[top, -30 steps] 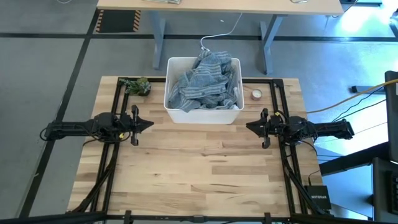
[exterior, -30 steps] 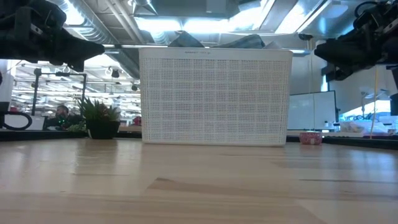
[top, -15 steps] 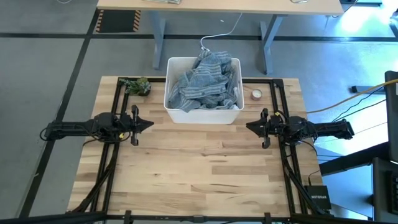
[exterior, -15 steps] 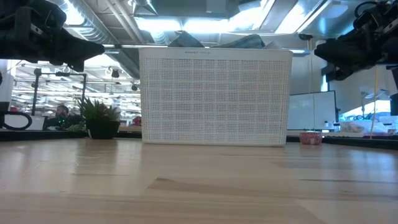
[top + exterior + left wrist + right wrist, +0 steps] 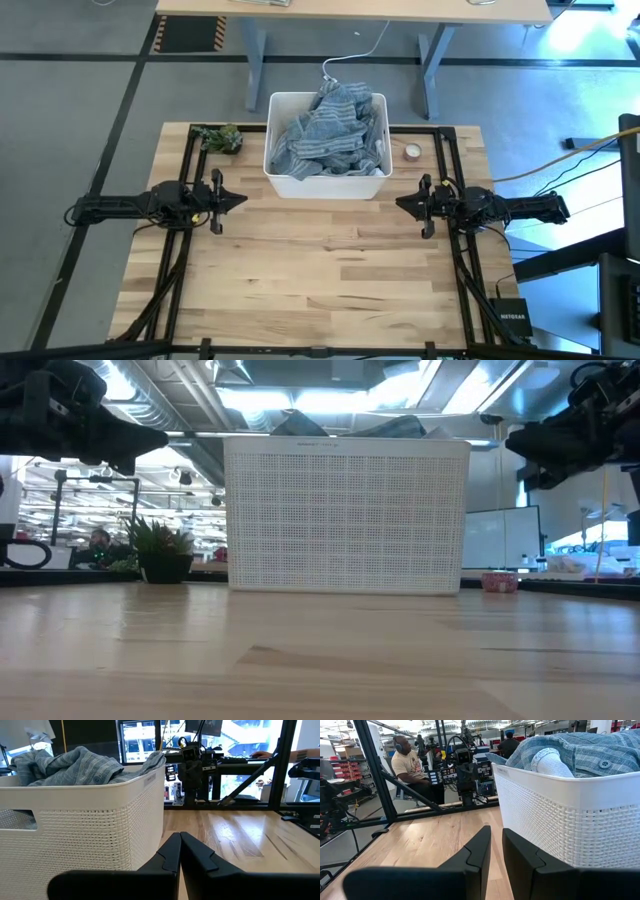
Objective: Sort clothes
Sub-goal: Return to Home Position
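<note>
The clothes [image 5: 327, 133] lie heaped in a white perforated basket [image 5: 326, 184] at the table's far middle. A blue-grey striped garment is on top and rises over the rim [image 5: 75, 766]; a white piece [image 5: 551, 764] shows among them. My left gripper [image 5: 243, 199] hovers at the table's left side, level, pointing toward the middle, fingers shut [image 5: 180, 838] on nothing. My right gripper [image 5: 398, 203] hovers at the right side and points back at it; a narrow gap separates its fingers [image 5: 496, 834], with nothing between. Both stand nearer than the basket and clear of it.
A small green plant [image 5: 218, 137] stands left of the basket, a small pink-sided round thing [image 5: 412, 152] right of it. A black frame [image 5: 188, 160] runs along the table's sides. Bare wood [image 5: 320, 270] lies between and before the arms. A person [image 5: 407, 764] sits beyond the table.
</note>
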